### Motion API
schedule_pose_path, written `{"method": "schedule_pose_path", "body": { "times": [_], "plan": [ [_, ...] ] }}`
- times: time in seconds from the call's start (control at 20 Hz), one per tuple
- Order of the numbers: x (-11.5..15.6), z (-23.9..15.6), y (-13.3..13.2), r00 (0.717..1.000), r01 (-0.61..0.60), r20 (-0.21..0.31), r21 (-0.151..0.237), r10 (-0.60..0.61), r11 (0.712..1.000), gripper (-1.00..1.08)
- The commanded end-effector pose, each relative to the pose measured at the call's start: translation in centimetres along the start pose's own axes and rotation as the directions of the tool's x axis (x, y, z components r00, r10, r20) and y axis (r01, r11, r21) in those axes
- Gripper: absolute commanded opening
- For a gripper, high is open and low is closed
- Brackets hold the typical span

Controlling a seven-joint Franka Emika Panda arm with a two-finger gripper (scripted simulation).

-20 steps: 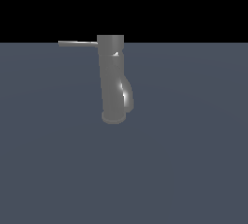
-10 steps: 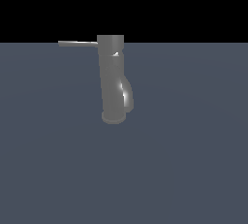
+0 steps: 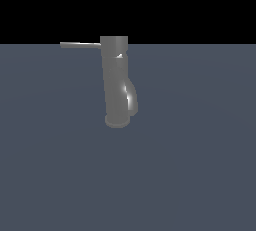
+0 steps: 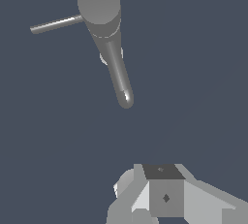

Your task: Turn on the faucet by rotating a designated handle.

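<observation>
The faucet point(image 3: 116, 85) is a dark grey upright cylinder on a round base flange, with a short curved spout point(image 3: 131, 97) that carries a bright highlight. The handle point(image 3: 80, 45), a thin grey rod, projects from the faucet's top toward the exterior view's left. In the wrist view I look down on the faucet's round top point(image 4: 99, 2), with the handle point(image 4: 55, 24) and the spout point(image 4: 118, 77) sticking out from it. Part of my gripper point(image 4: 164, 196) shows as white and grey blocks at the picture's edge, well apart from the faucet. Its fingertips are not distinguishable. The gripper does not show in the exterior view.
The faucet stands on a flat blue-grey surface point(image 3: 200, 165) that fills the lower part of the exterior view. Behind it the background is black. No other objects are in view.
</observation>
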State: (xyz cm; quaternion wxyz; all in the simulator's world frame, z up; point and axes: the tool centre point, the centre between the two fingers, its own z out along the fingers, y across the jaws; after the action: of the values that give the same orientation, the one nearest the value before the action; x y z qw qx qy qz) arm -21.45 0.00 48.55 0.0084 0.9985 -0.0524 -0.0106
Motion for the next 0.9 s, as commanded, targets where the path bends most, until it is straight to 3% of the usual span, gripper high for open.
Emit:
{"method": "schedule_pose_path", "body": {
  "times": [0.0, 0.45, 0.85],
  "plan": [
    [1.1, 0.2, -0.5, 0.999, -0.045, 0.000, 0.005, 0.045, 0.999, -1.00],
    [5.5, 1.6, -2.9, 0.973, -0.230, 0.005, 0.021, 0.230, 0.973, -1.00],
    [9.4, 3.4, -5.4, 0.920, -0.392, 0.013, 0.029, 0.392, 0.919, -1.00]
  ]
}}
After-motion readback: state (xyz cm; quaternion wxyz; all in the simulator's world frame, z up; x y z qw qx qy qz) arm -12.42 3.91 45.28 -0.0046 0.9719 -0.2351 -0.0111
